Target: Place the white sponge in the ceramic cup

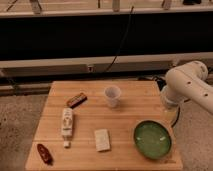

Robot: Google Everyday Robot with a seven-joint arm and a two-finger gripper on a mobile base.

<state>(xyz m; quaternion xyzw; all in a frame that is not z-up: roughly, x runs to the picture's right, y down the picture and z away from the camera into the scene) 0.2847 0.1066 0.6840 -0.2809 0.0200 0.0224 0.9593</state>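
Observation:
The white sponge [102, 139] lies flat on the wooden table [90, 165], near the front edge and a little right of the middle. The ceramic cup [112, 95] stands upright toward the back middle of the table, about a hand's length behind the sponge, and looks empty. Only the white links and the gripper of my arm [186, 84] show, by the table's right edge and right of the cup. The gripper is open; it hangs well above the table's right part, behind the green bowl.
A wide green bowl [152, 139] sits at the front right, next to the sponge. A long white remote-like stick [66, 123] lies at the left. A brown bar [76, 100] lies behind it. A dark red object [44, 153] lies at the front left corner. A dark wall with a cable runs behind.

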